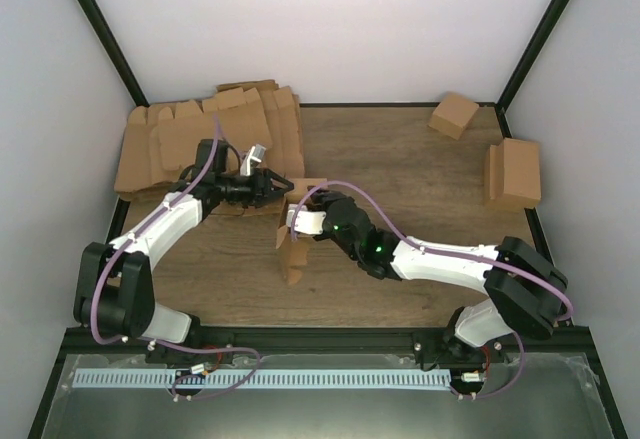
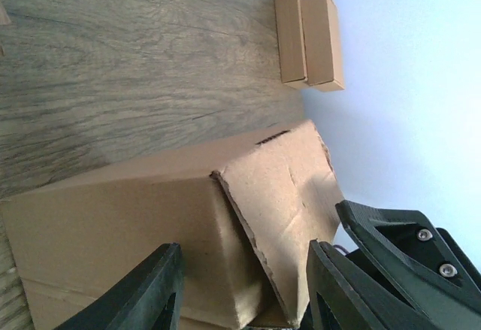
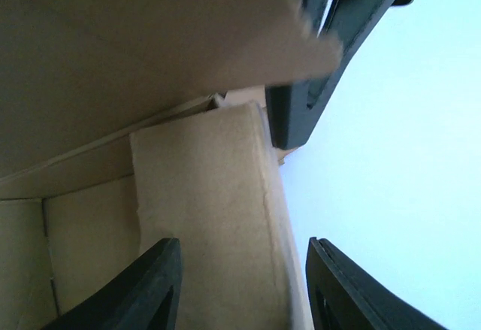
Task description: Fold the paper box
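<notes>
The paper box (image 1: 292, 244) stands partly folded in the middle of the table, a brown cardboard shell with loose flaps. My left gripper (image 1: 283, 187) reaches its far upper end from the left. In the left wrist view the left gripper (image 2: 244, 251) is open, its jaws astride a bent end flap (image 2: 282, 195) with a gap on both sides. My right gripper (image 1: 293, 221) comes in from the right at the same end. The right gripper (image 3: 242, 243) is open too, with a cardboard wall (image 3: 203, 217) between its jaws and air on the right side.
A pile of flat brown blanks (image 1: 200, 134) lies at the back left, just behind the left arm. A small brown box (image 1: 453, 115) sits at the back right. Two folded boxes (image 1: 512, 172) stand by the right wall, also seen as folded boxes (image 2: 308, 40).
</notes>
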Tool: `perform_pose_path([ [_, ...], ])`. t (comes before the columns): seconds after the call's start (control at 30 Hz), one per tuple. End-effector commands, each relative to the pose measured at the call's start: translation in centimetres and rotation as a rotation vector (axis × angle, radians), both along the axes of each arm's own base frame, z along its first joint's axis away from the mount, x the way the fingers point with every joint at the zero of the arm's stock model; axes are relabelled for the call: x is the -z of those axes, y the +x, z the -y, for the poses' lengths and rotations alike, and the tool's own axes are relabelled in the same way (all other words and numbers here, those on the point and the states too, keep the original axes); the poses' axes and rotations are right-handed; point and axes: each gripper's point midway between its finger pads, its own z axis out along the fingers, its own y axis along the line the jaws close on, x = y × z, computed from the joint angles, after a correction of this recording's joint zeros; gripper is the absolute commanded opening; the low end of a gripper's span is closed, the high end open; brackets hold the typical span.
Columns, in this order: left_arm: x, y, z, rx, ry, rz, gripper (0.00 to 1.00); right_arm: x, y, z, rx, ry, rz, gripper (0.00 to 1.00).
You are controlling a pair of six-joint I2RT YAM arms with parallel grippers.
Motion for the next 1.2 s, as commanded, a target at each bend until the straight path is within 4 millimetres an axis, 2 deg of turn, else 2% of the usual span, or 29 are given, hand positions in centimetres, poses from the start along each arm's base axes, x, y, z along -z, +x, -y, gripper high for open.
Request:
perform_pose_path([
  [0.0,-2.0,0.3,0.8,0.033,-0.036,0.048,0.48,-2.4,0.3,-0.7,-0.011,0.036,0.107,0.47],
  [0.2,-2.0,0.2,1.0,0.04,-0.038,0.046,0.48,-2.3,0.5,-1.1,-0.022,0.027,0.15,0.45],
  [0.53,-1.8,0.2,1.1,0.042,-0.034,0.042,0.48,0.3,0.5,-1.5,-0.039,-0.037,0.099,0.5],
  [0.7,-2.0,0.1,1.2,0.048,-0.038,0.042,0.48,0.0,1.0,-1.7,-0.022,-0.033,0.135,0.42],
  [0.97,-2.5,-0.2,1.2,0.053,-0.032,0.05,0.48,-0.7,2.2,-1.8,0.029,-0.025,0.206,0.12],
  [1.1,-4.1,0.5,0.4,0.011,0.042,0.112,0.51,-1.9,2.2,-1.7,0.045,0.031,0.17,0.03],
  [1.17,-6.0,0.8,-0.3,-0.023,0.077,0.163,0.55,-2.4,2.3,-1.5,0.056,0.073,0.124,0.01],
])
